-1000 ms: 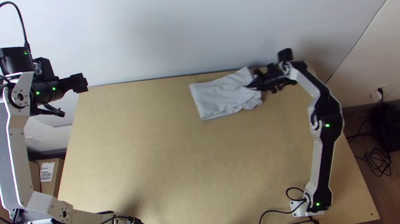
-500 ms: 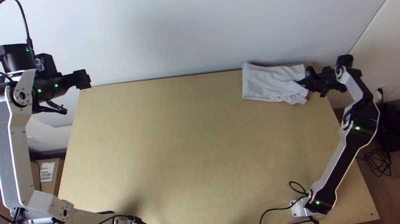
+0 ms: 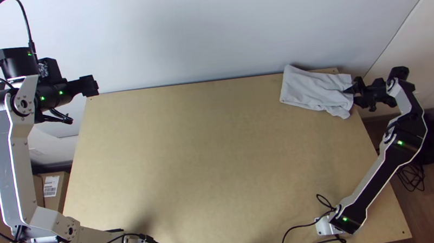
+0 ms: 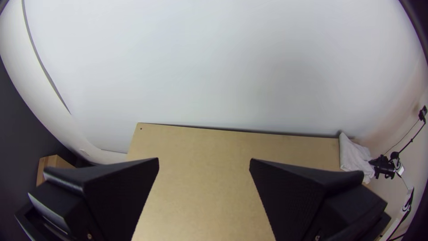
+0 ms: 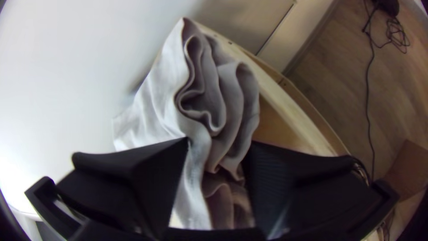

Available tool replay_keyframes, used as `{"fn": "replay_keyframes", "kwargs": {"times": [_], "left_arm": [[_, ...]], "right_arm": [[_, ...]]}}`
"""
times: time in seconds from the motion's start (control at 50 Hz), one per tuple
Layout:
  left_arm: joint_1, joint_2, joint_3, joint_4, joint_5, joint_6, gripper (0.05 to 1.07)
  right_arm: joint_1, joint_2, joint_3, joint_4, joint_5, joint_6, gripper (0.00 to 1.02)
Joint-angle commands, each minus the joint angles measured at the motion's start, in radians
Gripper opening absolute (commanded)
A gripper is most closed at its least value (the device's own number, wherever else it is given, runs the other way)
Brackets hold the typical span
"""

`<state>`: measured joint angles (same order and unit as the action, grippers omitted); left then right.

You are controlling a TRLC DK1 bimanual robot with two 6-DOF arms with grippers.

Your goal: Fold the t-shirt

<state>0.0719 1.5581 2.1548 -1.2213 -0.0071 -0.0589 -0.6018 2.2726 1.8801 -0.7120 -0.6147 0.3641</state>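
Overlapping t-shirt point(image 5: 165, 107) ripples, right wrist view.

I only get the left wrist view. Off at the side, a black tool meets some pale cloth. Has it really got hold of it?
Observer: Yes, the right wrist view shows the right tool with ruffled folds of the t-shirt pinched between its two fingers.
Visitor: And where is the tool my view comes from?
Observer: In the top view, the left tool hangs by the table's far left corner, well away from the t-shirt.
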Motion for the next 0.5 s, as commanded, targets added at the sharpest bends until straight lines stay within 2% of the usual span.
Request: {"fn": "replay_keyframes", "kwargs": {"times": [0.0, 0.24, 0.36, 0.48], "left_arm": [[0.006, -0.03, 0.03, 0.006, 0.012, -0.002, 1.03], [0.003, -0.109, 0.033, 0.063, 0.012, -0.028, 1.03], [0.005, -0.165, 0.023, 0.078, 0.012, -0.038, 1.03], [0.014, -0.271, -0.055, 0.18, -0.001, -0.027, 1.03]], "right_arm": [[-0.042, -0.099, 0.013, -0.003, 0.04, -0.06, 0.98], [-0.058, -0.472, 0.011, 0.072, 0.112, -0.146, 0.98], [-0.018, -0.68, -0.006, 0.16, 0.164, -0.214, 0.98], [0.036, -0.883, -0.044, 0.266, 0.242, -0.263, 0.98]]}}
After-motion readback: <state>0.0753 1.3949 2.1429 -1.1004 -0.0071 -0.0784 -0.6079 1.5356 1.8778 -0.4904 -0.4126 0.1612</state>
